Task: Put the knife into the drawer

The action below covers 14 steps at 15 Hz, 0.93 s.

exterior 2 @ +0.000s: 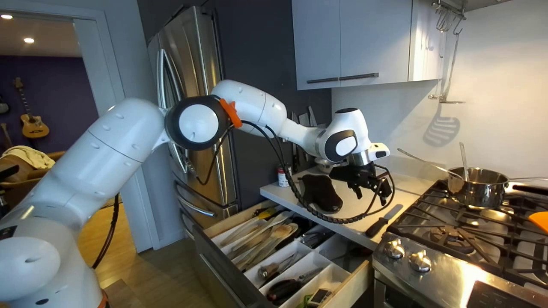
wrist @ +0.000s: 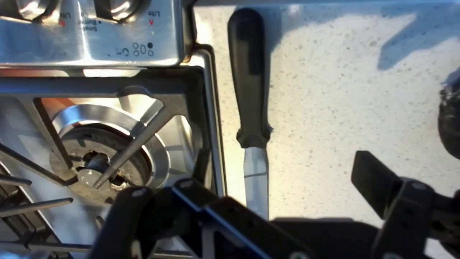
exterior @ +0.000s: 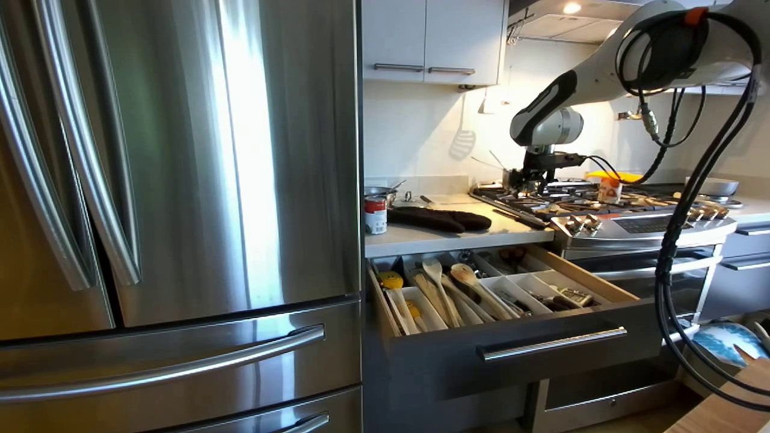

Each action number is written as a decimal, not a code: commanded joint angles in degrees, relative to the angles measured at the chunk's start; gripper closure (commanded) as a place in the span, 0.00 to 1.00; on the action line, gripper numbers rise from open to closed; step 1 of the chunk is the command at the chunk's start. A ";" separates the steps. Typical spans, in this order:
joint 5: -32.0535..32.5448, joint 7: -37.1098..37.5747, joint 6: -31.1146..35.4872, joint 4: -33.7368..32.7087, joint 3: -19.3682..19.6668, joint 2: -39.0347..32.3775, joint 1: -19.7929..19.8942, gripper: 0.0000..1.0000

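Observation:
The knife, with a black handle and a silver blade, lies flat on the light counter beside the stove in an exterior view [exterior 2: 376, 226]. It also shows in the wrist view [wrist: 251, 90], where my gripper's left finger hides the far end of its blade. My gripper [wrist: 282, 165] is open and empty above the counter, its fingers either side of the blade in that view, apart from the knife. It shows in both exterior views [exterior: 532, 189] [exterior 2: 371, 197]. The drawer [exterior: 595, 279] [exterior 2: 353, 282] is pulled open below the counter, with a dark front and utensils in its pale compartments.
The stove [wrist: 194, 90] with raised grates borders the knife. A steel pot [exterior 2: 477, 190] with utensil handles sticking out stands on it. A dark oven mitt [exterior 2: 321, 192] and a can [exterior: 375, 214] are on the counter. Wall cabinets [exterior 2: 355, 42] hang above.

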<state>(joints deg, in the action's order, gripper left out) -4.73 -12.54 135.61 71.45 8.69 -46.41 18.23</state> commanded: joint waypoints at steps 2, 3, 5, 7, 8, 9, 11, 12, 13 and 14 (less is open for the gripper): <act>2.61 3.27 -6.05 -8.65 0.45 -6.70 0.96 0.00; 2.78 3.35 -7.49 -9.91 0.38 -7.60 1.13 0.00; 2.82 3.62 -10.20 -12.41 0.14 -9.24 1.51 0.00; 2.72 3.62 -12.99 -14.93 -0.03 -10.73 1.86 0.00; 2.63 3.71 -14.58 -16.20 -0.10 -11.48 2.03 0.00; 2.72 3.96 -15.74 -17.54 0.02 -12.33 2.14 0.00; 2.64 4.14 -18.31 -19.84 -0.03 -13.68 2.50 0.09; 2.63 4.25 -19.48 -20.99 -0.07 -14.41 2.66 0.12; 2.52 4.22 -20.69 -22.15 -0.20 -15.08 2.90 0.17; 2.42 4.14 -21.65 -23.28 -0.35 -15.80 3.13 0.27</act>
<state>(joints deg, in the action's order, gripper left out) -3.14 -9.51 117.86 54.26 9.21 -58.40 20.02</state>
